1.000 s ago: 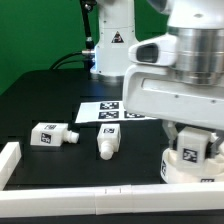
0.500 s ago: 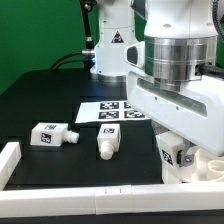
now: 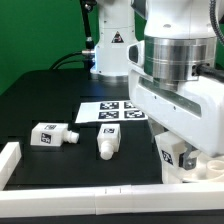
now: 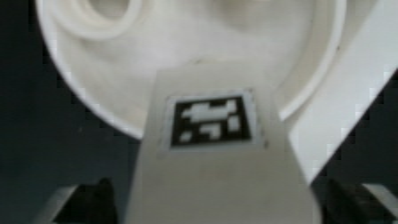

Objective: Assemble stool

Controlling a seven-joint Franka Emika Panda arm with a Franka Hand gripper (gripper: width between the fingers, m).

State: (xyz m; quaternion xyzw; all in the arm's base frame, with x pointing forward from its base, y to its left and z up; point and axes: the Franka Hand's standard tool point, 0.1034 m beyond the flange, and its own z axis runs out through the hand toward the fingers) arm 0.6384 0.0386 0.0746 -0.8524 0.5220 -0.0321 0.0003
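- Gripper (image 4: 217, 206): released. In the wrist view both dark fingers (image 4: 84, 202) stand one on each side of the standing leg (image 4: 214, 120), each with a narrow dark gap to it. Nothing is grasped.
- Standing leg: located directly under the gripper, at the exterior view's right, near the front border rail (image 3: 90, 192). One tagged face is turned to the wrist camera.
- Seat disc (image 4: 98, 60): lies beneath the standing leg. The leg's far end reaches the disc's white inner surface. Whether that end sits in a socket cannot be determined.
- Left loose leg (image 3: 50, 134): lies on its side on the black table (image 3: 40, 100), tag facing the exterior camera, narrow end pointing to the exterior view's right.
- Middle loose leg (image 3: 107, 141): lies on the table just beside the left loose leg, apart from it, narrow end pointing toward the front border rail.
- Marker board (image 3: 105, 110): lies flat on the table behind the two loose legs, partly covered in view by the arm.
- Both loose legs are well apart from the gripper.
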